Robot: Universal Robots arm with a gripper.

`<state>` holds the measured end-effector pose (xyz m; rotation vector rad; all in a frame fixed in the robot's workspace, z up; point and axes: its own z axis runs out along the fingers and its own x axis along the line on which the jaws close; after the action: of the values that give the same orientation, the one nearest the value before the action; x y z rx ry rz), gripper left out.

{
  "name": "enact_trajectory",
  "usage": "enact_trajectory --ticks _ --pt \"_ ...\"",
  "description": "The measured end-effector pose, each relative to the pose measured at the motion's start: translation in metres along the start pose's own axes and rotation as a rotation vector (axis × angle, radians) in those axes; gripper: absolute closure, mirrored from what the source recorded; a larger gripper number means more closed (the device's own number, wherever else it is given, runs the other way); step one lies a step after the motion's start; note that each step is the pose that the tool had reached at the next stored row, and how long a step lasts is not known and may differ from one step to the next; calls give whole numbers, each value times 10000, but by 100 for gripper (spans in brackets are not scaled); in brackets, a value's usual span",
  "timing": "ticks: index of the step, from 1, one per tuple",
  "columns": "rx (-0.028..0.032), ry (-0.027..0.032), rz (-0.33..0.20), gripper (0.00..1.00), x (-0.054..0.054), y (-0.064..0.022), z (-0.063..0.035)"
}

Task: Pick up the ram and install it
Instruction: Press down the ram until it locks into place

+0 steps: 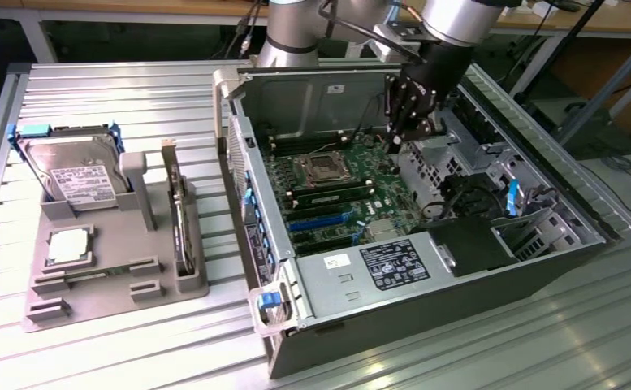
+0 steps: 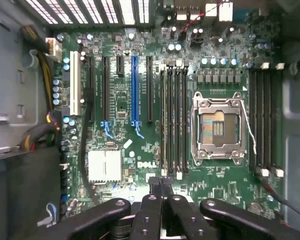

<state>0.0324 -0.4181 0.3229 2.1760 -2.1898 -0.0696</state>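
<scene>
A ribbed metal table (image 1: 110, 89) is carrying everything, with wooden benches and a blue-framed stand showing behind it.

On the exterior view's left, a grey tray (image 1: 98, 276) is holding one hard drive (image 1: 75, 175), one square processor (image 1: 68, 245) and one ram (image 1: 173, 207) stick standing on edge in its slot across the tray's front part.

On the right an open computer case (image 1: 424, 236) is lying on its side, its motherboard (image 2: 155, 115) exposed.

In the wrist view the board is showing one empty CPU socket (image 2: 216, 127), four memory slots (image 2: 173, 120) beside it and more slots on the socket's other side.

The gripper (image 1: 402, 130) is hanging inside the case above the board, well apart from the ram. Its fingers (image 2: 155, 200) are sitting pressed together, holding nothing.
</scene>
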Motion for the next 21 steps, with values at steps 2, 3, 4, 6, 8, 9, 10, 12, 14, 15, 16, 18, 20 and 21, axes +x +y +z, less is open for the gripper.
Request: enact_trajectory --ticks 2,3,4,6,8,9,10,12,14,15,16,18,20,21 --pt "-11 121 25 90 -15 4 -103" --pt "-11 119 24 90 -15 5 -105" --pt "-12 122 25 90 -15 5 -110" --pt "-12 123 25 90 -15 6 -115" --pt "-12 122 25 90 -15 6 -118" --pt "-12 122 24 90 -15 6 -120" --pt "-12 122 25 90 -15 6 -121" --pt "-12 122 25 90 -15 6 -128" --pt "-15 110 218 90 -15 7 -129" --pt "-20 78 660 90 -15 7 -129" --pt "-23 59 926 90 -15 7 -129" --pt "-27 36 1263 90 -15 7 -129" --pt "-40 -37 2284 90 -15 7 -129" --pt "-45 -63 2644 90 -15 7 -129"
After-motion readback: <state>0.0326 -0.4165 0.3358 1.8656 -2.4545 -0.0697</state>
